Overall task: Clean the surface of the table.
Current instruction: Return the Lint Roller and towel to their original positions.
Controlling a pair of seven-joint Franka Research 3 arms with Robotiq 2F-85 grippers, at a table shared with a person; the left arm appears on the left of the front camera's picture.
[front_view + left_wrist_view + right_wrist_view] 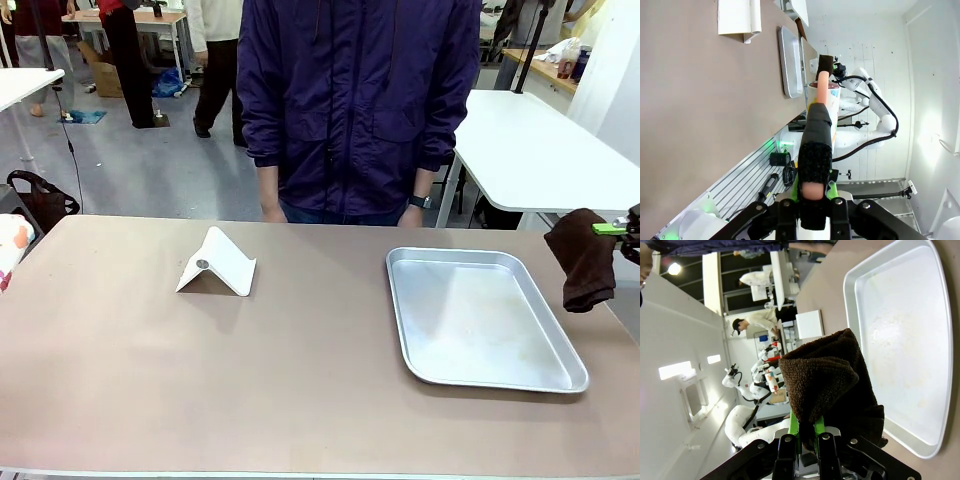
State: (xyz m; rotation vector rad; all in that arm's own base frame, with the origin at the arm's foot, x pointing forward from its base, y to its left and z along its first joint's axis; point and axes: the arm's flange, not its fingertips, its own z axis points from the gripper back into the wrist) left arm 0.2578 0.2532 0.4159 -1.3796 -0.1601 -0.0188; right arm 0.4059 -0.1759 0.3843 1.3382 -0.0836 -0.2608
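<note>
Worktop (300,390) spans the whole front view, taupe-brown matte top, thin pale front edge, person standing at the far edge. It reads as rigid, flat and fixed; nothing to grab on it, so the job is to wipe it, not lift it. Matte finish probably gives a cloth some drag, not slippery.

Right tool (807,437) is clamped on a dark brown cloth (825,385); in the front view that cloth (585,258) hangs off the worktop's right edge, above the surface and apart from it. Cloth looks soft, light and floppy, terry-like, folded over the fingers with a loose tail. It should conform to the top under pressure, but a loose tail could snag the tray rim. Grip sits at the cloth's top fold, which looks fine for dragging.

Left tool (812,197) is closed on a long stick-like thing (817,130), pinkish with black textured wrap, pointing away past the worktop's edge. What it is I cannot tell.

Steel tray (480,320) lies near the right edge, shallow, shiny, seemingly empty, faint smears inside. Likely light and slides easily if bumped. White folded stand (217,263) sits left of centre toward the far edge, thin and light, so it would shift under a wipe. Both block open passes; the near half of the worktop is the easiest area to wipe.
</note>
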